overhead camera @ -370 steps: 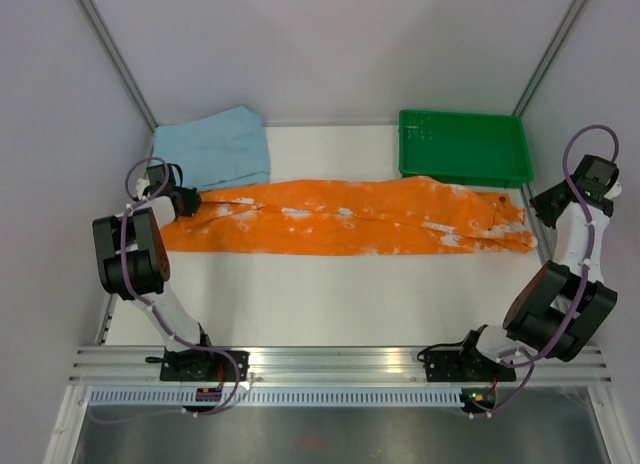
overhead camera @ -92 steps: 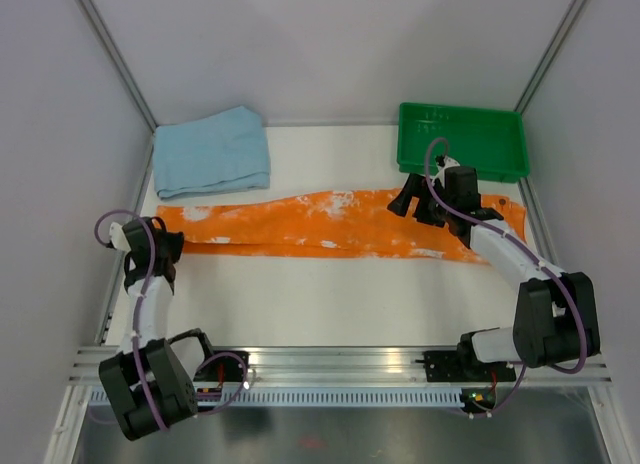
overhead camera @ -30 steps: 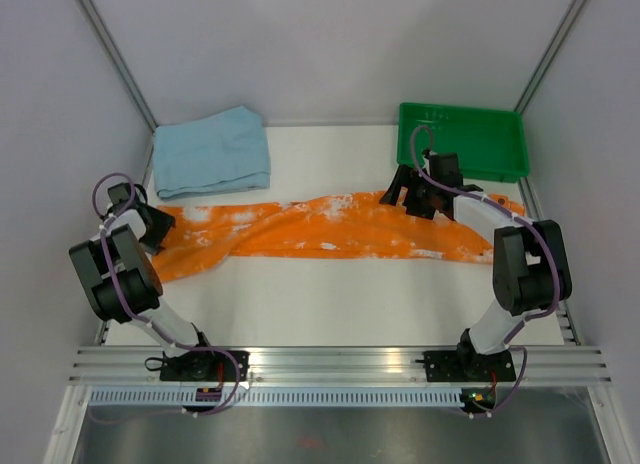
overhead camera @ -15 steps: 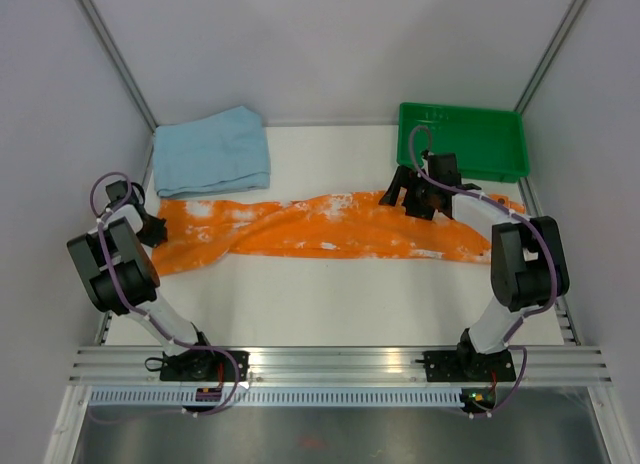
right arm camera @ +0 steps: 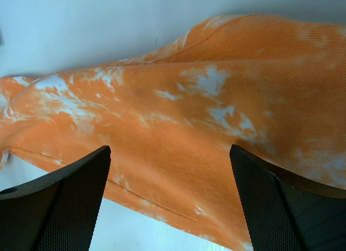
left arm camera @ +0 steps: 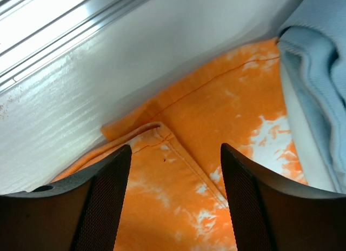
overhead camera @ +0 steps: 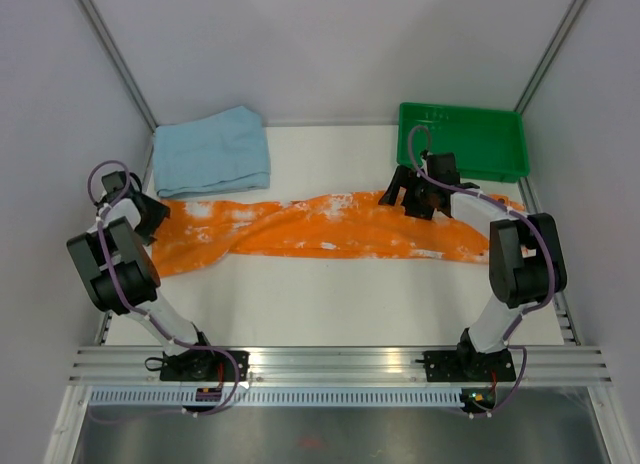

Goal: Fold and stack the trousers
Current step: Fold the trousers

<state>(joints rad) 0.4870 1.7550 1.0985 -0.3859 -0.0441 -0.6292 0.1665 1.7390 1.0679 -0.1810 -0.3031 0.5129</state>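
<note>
The left gripper is spread wide with nothing held, over the hem corner of the orange tie-dye trousers. The right gripper is likewise spread over their right part. The hem seam and finger gaps are resolved only in the wrist views. Since half a second ago the left gripper has shifted slightly outward, while the cloth is unchanged. The trousers are laid across the table, just beside a light blue folded garment and a green tray. Both arms are bent at the elbow and reach out over the trousers.
</note>
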